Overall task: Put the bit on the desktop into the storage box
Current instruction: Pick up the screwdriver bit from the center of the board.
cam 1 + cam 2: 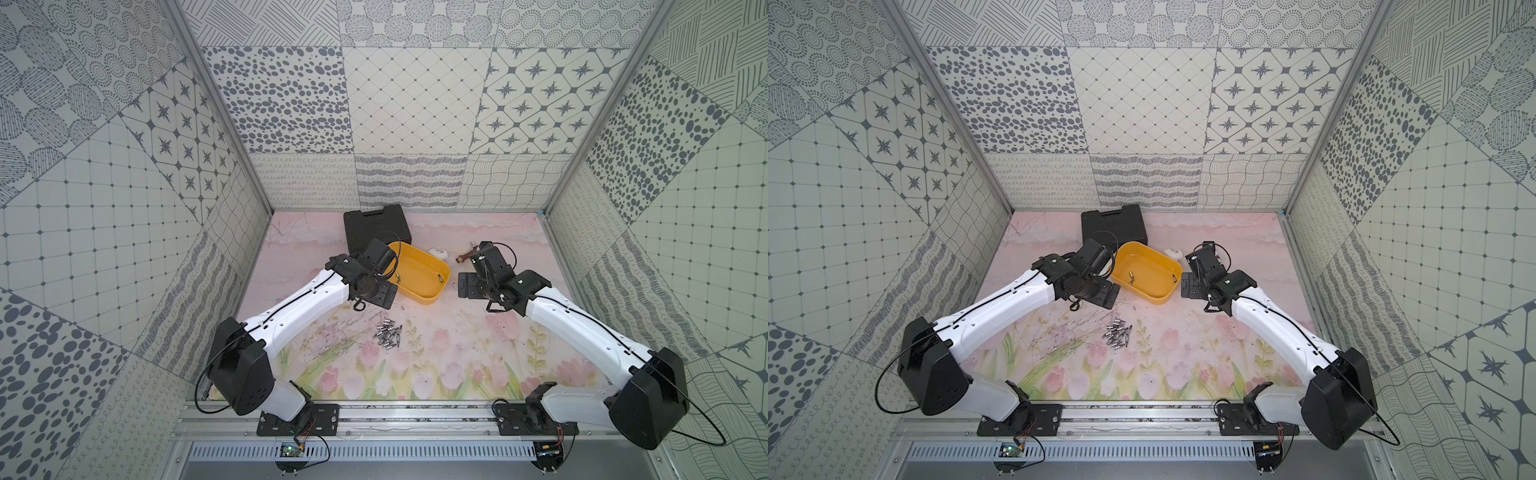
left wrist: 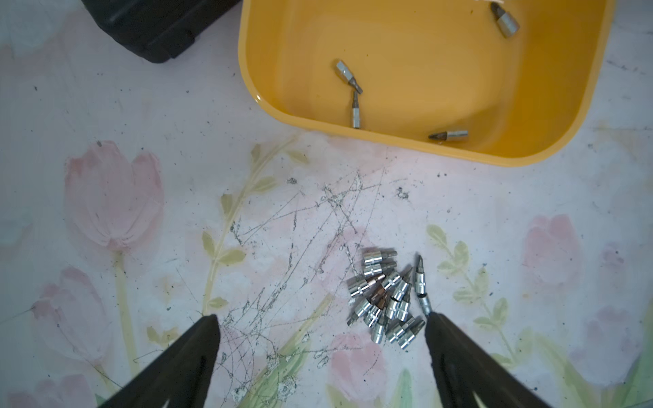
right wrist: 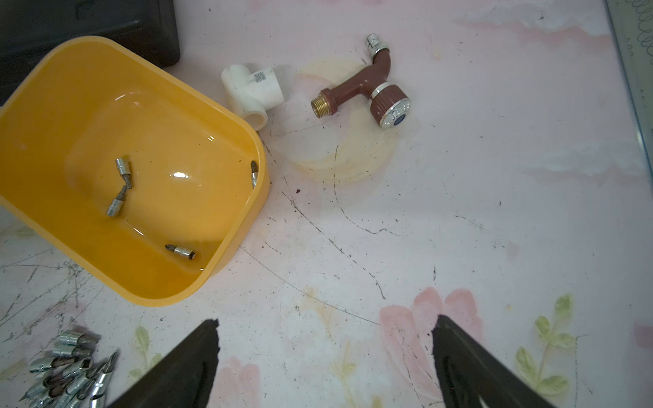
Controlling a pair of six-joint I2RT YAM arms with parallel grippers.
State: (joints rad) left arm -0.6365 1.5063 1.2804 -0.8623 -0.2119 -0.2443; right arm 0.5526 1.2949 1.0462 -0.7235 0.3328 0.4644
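Observation:
The yellow storage box [image 1: 417, 268] sits at the back middle of the flowered mat, and both wrist views show its inside [image 2: 424, 70] [image 3: 183, 141]. Several silver bits lie in it, such as a bit [image 2: 355, 113] near the wall and a bit [image 3: 180, 250] by the rim. A pile of bits [image 1: 388, 334] [image 2: 387, 300] [image 3: 67, 367] lies on the mat in front of the box. My left gripper [image 2: 321, 318] [image 1: 379, 296] hangs open and empty above the mat, behind the pile. My right gripper [image 3: 325, 320] [image 1: 471, 286] is open and empty, right of the box.
A black tool case [image 1: 376, 228] [image 2: 155, 24] stands behind the box. A white pipe tee [image 3: 252, 88] and a brown tap [image 3: 367, 92] lie to the box's back right. Patterned walls close in the mat on three sides.

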